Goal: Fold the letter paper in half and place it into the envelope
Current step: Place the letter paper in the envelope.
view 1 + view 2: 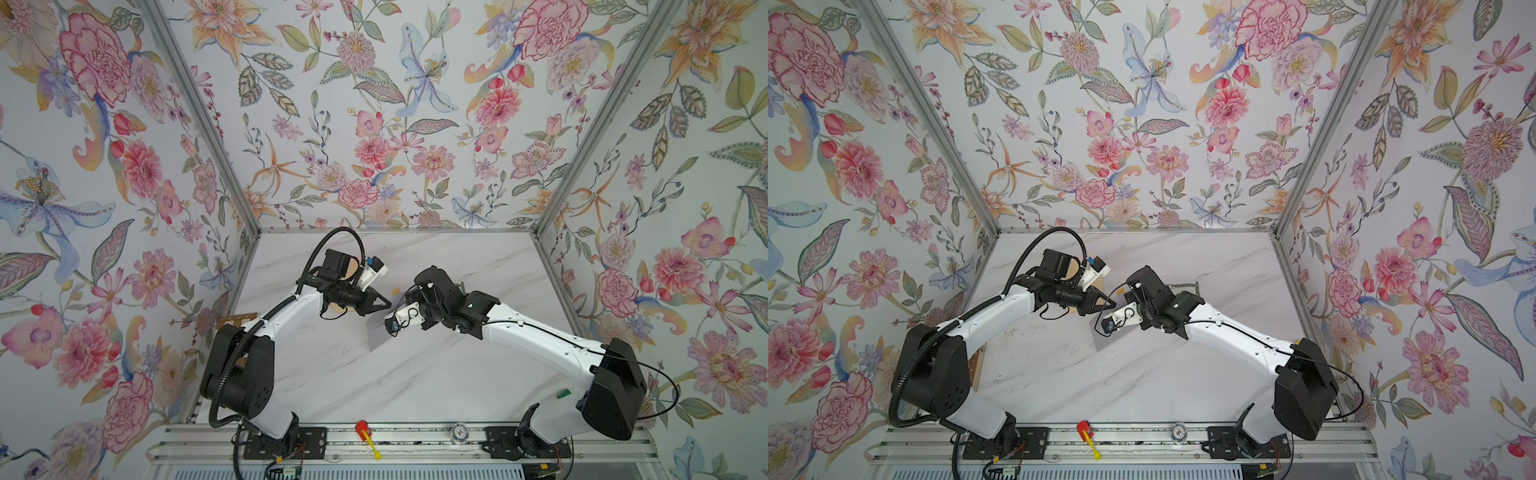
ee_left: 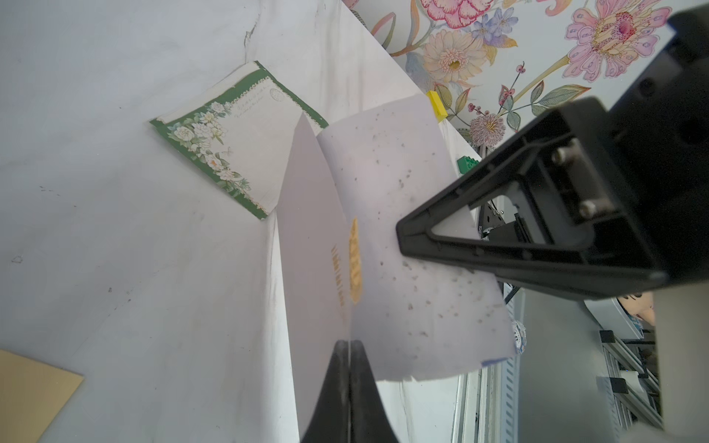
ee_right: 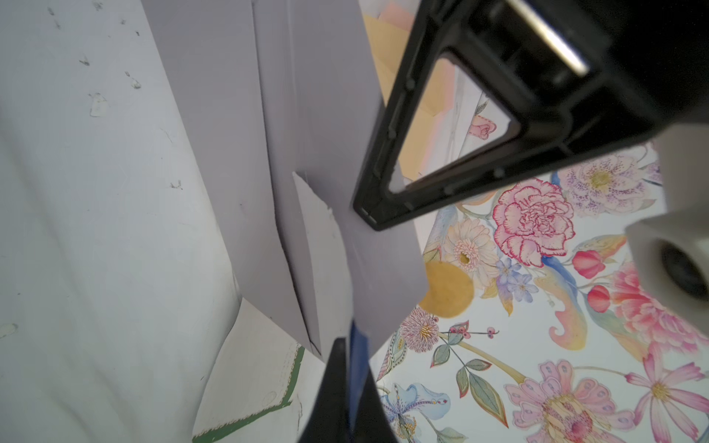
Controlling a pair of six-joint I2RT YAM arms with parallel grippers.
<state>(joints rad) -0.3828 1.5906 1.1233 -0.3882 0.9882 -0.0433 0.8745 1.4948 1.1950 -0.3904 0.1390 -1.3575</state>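
Pinched shut nearest your left wrist camera, your left gripper [image 2: 350, 345] is clamping the edge of the letter paper [image 2: 383, 184], and your right gripper [image 3: 347, 341] is gripping a nearby part of the same sheet just as tightly. You are holding the paper half-folded in a V between the two arms over the marble table [image 2: 115, 268], while the green-bordered envelope [image 2: 238, 149] is lying flat on the table just beyond it, apart from both grippers.
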